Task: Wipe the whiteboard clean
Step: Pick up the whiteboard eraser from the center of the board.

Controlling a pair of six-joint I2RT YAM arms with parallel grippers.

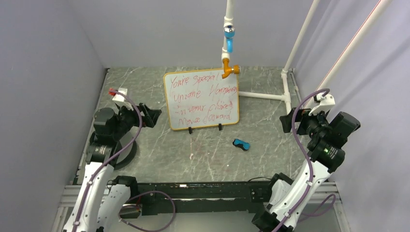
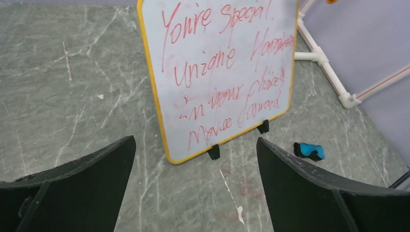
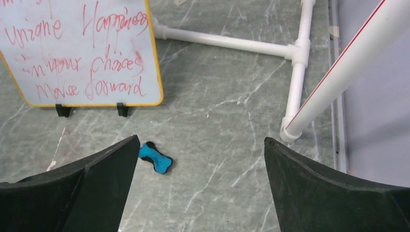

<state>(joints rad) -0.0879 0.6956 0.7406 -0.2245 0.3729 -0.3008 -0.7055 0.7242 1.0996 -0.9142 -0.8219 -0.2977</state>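
The left pincer (image 1: pixel 151 116) stands at its widest, its two black fingers (image 2: pixel 92 174) far apart with only bare table between them; it holds nothing and touches nothing. The right pincer (image 1: pixel 286 123) is likewise spread fully wide and empty, its fingers (image 3: pixel 319 188) hanging above the table (image 1: pixel 145 87) without contact.

The whiteboard (image 1: pixel 201 99) stands propped upright on two small black clip feet (image 1: pixel 190 130) in the middle of the grey marbled table, toward the far side, between the two pincers and apart from both. It has a yellow-orange frame and its face is covered with lines of red handwriting, smeared in places.

A small blue-and-black eraser (image 1: pixel 241 144) lies flat on the table in front of the board's right corner, nearer the right pincer than the left, untouched. Behind and to the right of the board, a white pipe frame (image 1: pixel 263 95) rests on the table, one upright carrying blue and orange fittings (image 1: pixel 228 38) above the board's top edge.
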